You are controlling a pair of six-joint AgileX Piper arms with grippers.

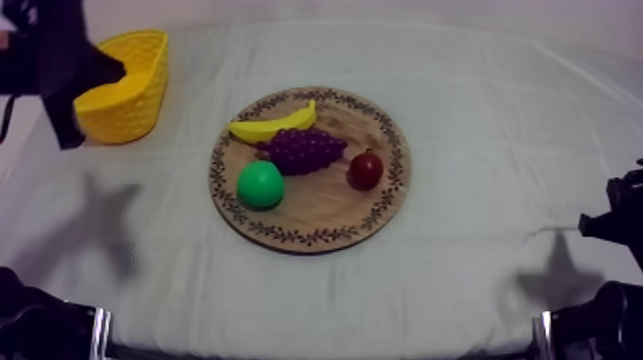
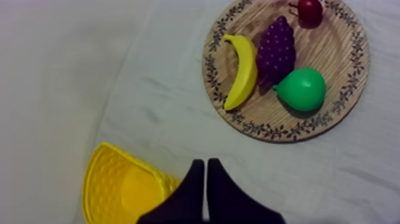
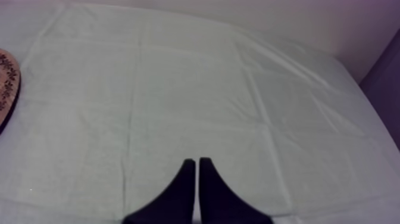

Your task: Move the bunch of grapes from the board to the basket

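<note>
The purple bunch of grapes [image 1: 304, 149] [image 2: 275, 50] lies on the round wooden board [image 1: 321, 222] [image 2: 340, 53], between the banana and the green pear. The yellow basket [image 1: 129, 91] [image 2: 116, 190] stands at the table's far left and holds nothing. My left gripper [image 1: 115, 69] [image 2: 205, 162] hangs over the basket's rim, its fingers together as a narrow wedge, well apart from the board. My right gripper [image 1: 586, 227] [image 3: 197, 161] sits low at the right side over bare cloth, fingers also together. An edge of the board [image 3: 7, 83] shows far off in the right wrist view.
On the board with the grapes are a banana [image 1: 276, 124] [image 2: 243, 71], a green pear [image 1: 260, 184] [image 2: 302, 89] and a small red fruit [image 1: 365, 169] [image 2: 309, 11]. Bare cloth lies between the board and the basket.
</note>
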